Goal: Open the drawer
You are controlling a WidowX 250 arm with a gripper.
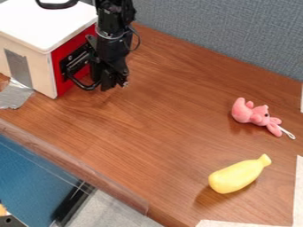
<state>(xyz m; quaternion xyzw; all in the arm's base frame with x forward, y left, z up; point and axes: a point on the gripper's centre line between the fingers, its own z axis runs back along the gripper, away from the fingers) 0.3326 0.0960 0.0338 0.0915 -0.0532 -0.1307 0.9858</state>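
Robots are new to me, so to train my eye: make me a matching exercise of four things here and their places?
1. Black robot gripper
2. Yellow banana-shaped toy
3. Pink plush animal
4. Silver-grey tape

A. Stuck to the pale box's side
B. Lying nearer the grey partition
C. Beside the curved black handle
D. Lying farther from the partition

Pairs: 1-C, 2-D, 3-B, 4-A

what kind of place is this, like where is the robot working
Probably an office or lab corner: a wooden tabletop meets a grey fabric partition, and a small box is held with silver tape.
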